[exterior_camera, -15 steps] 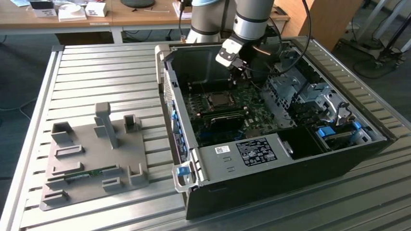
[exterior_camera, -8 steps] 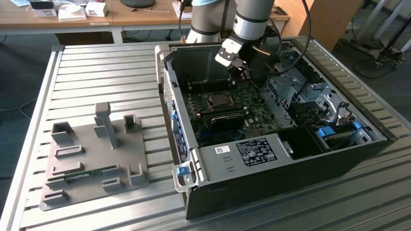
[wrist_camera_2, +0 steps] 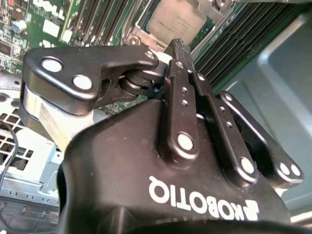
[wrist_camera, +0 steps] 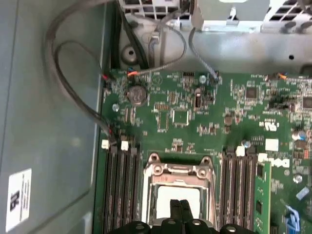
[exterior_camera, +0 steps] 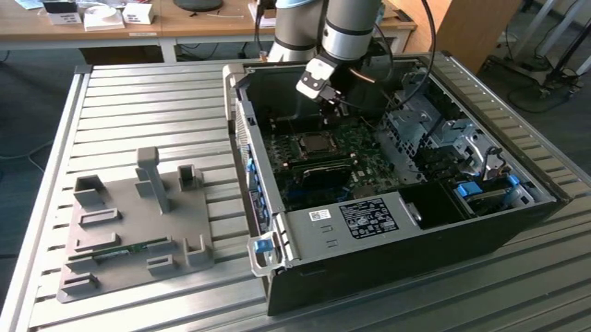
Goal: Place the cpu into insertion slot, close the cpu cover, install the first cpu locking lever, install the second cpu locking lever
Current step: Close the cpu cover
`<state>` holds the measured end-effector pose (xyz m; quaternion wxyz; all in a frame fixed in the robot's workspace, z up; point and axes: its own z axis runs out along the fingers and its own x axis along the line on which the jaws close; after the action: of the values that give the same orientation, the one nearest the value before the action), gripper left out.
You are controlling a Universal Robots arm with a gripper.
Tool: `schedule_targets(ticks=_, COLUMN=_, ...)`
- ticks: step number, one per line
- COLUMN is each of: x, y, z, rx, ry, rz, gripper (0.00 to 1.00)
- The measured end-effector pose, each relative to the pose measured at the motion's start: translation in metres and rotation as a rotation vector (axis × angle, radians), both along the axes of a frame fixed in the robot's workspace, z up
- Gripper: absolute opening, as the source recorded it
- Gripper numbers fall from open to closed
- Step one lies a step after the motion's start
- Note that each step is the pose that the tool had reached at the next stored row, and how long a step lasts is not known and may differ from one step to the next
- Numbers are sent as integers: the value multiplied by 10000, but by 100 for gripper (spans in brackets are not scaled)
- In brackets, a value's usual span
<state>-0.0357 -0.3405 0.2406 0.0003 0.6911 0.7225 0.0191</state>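
- Exterior view: the robot arm [exterior_camera: 347,28] comes down from the upper centre of the frame into an open black computer case [exterior_camera: 397,270], which lies on a grey slatted metal table [exterior_camera: 138,104].
- The black two-fingered hand [exterior_camera: 331,109] hangs above the green circuit board [exterior_camera: 360,166], just above the small square insertion slot with a silvery metal rim [exterior_camera: 301,138].
- The cpu, a flat square chip with a silvery-grey top [exterior_camera: 319,144], sits in that slot.
- A grey moulded fixture plate [exterior_camera: 138,228] lies on the table at the exterior view's left, well apart from the case.
- Second wrist view: the hand [wrist_camera_2: 178,45] has its fingers pressed together with nothing between them. The tips point at the cpu [wrist_camera_2: 178,19].
- First wrist view: the narrow, empty hand [wrist_camera: 179,208] is over the cpu [wrist_camera: 165,195].
- The cpu cover, a thin silvery square frame [wrist_camera: 178,171], lies flat around the chip.
- Long black memory slots [wrist_camera: 119,190] flank it on both sides.
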Motion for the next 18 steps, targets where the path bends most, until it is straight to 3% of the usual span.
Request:
schedule_targets(ticks=12, x=-103, y=-1, z=-93, rx=-1, ry=0, rz=-1, gripper=11)
schedule_targets(ticks=18, x=-105, y=0, z=-94, rx=-1, ry=0, rz=14, gripper=11)
